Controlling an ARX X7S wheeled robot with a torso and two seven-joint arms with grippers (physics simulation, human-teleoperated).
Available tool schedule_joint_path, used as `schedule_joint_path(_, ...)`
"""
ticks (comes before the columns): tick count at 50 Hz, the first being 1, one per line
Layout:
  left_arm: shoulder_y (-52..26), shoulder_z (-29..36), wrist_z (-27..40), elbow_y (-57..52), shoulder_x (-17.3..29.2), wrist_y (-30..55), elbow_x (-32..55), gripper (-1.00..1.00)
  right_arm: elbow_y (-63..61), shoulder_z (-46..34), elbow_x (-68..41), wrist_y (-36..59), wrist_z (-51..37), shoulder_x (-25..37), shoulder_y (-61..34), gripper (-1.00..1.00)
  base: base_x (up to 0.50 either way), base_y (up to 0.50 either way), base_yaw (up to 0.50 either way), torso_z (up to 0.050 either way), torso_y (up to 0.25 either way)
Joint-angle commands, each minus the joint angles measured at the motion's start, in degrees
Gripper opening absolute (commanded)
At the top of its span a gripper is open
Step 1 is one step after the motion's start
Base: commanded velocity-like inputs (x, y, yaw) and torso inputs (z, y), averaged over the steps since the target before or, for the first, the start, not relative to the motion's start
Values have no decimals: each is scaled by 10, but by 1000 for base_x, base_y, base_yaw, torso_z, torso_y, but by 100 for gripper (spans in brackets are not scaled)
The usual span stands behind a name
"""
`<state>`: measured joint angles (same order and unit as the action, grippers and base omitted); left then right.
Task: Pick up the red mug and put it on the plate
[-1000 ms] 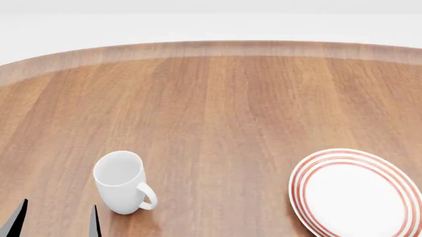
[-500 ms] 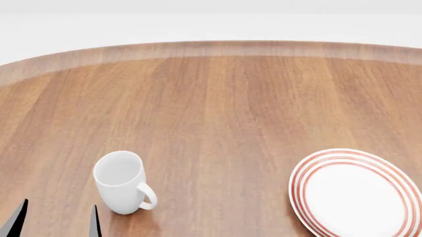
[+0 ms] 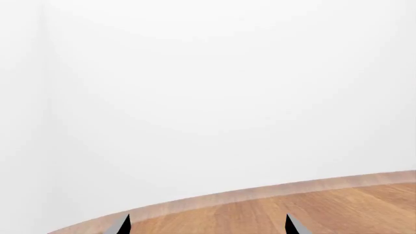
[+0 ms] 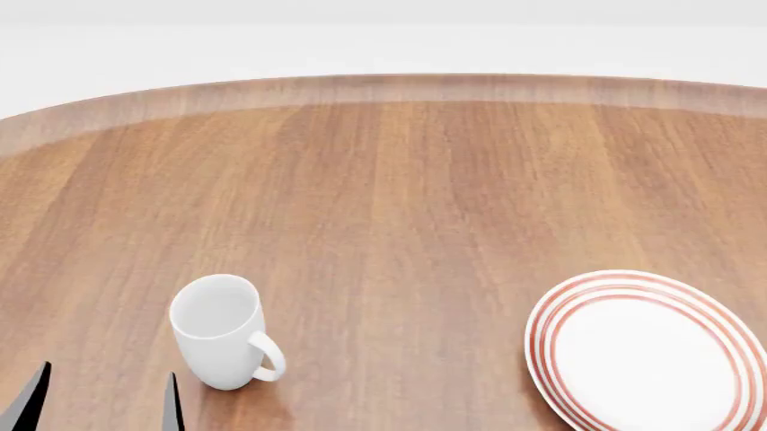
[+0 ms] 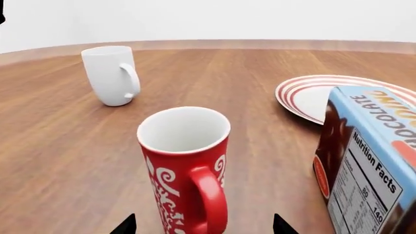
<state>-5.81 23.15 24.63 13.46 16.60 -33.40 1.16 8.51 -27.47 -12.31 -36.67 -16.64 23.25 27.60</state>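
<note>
A: Where is the red mug (image 5: 186,165)?
B: Only the right wrist view shows it. It stands upright on the wooden table (image 5: 58,146), white inside, with its handle turned toward the camera. The head view does not take it in.

A: And the right gripper (image 5: 203,225)?
B: Just its two dark fingertips (image 5: 126,225) show at the edge of that view, spread wide, one on each side of the mug's base. They hold nothing, and I can't tell whether they touch the mug.

A: The plate (image 5: 305,95)?
B: It lies flat on the table beyond the mug, empty, red rings round its rim. In the head view it sits at the near right (image 4: 647,350).

A: What else is close?
B: A blue chocolate box (image 5: 367,161) stands just beside the mug, between the camera and the plate, hiding part of the plate's rim. A white mug (image 5: 110,74) stands upright farther off, well apart from the red one; the head view has it at the near left (image 4: 222,330).

A: The left gripper (image 4: 102,400)?
B: Its tips poke up at the head view's lower left, near the white mug, parted and empty. Its own camera (image 3: 206,225) sees the table edge and a white wall.
</note>
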Motion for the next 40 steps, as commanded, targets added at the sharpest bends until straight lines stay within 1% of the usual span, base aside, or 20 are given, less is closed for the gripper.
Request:
schedule_joint_path(1, 0, 2, 1, 0, 1, 0, 1, 100, 37, 0, -12, -21, 11, -8, -16, 100, 0, 0, 0, 0, 0)
schedule_joint_path(35, -2, 8, 3, -1, 5, 2, 5, 100, 25, -5, -9, -14, 4, -7, -18, 100, 0, 0, 0, 0, 0)
schedule_joint_path(40, -2, 9, 4, -1, 5, 1, 5, 100, 45, -6, -13, -22, 9, -12, -27, 100, 0, 0, 0, 0, 0)
